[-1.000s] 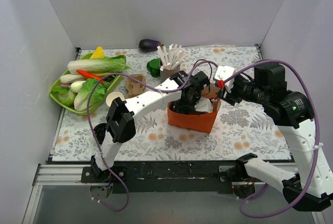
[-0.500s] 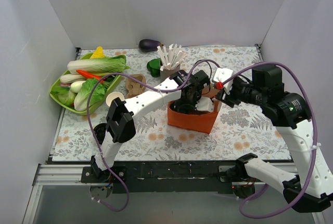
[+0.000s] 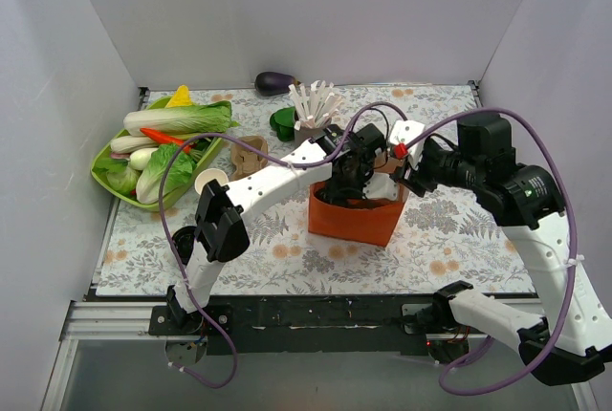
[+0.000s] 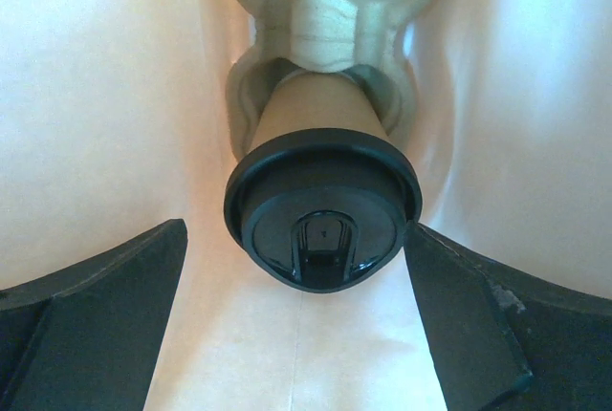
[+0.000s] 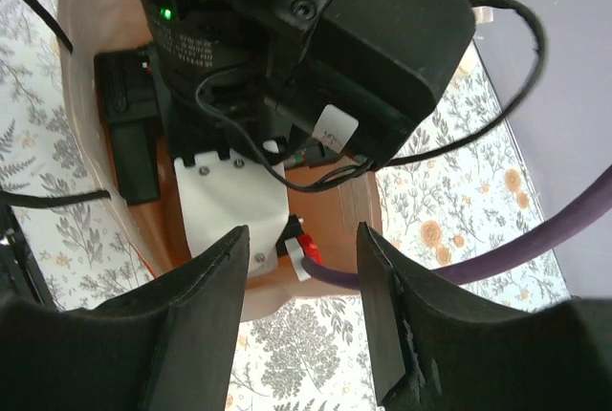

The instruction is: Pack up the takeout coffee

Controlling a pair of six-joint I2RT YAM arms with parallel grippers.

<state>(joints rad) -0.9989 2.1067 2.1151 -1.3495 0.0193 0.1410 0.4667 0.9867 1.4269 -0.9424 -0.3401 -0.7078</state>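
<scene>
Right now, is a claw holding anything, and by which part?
Nothing looks held. The left claw stands open around the round black plastic lid of the small brown paper cup. The right claw is open too.

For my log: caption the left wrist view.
Coffee cup sits in pulp tray; open left gripper flanks it.

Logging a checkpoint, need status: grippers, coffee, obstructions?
Left gripper open, fingers either side of coffee cup. Cup seated in pulp tray inside orange bag. Right gripper open at bag rim; left wrist fills bag mouth.
</scene>
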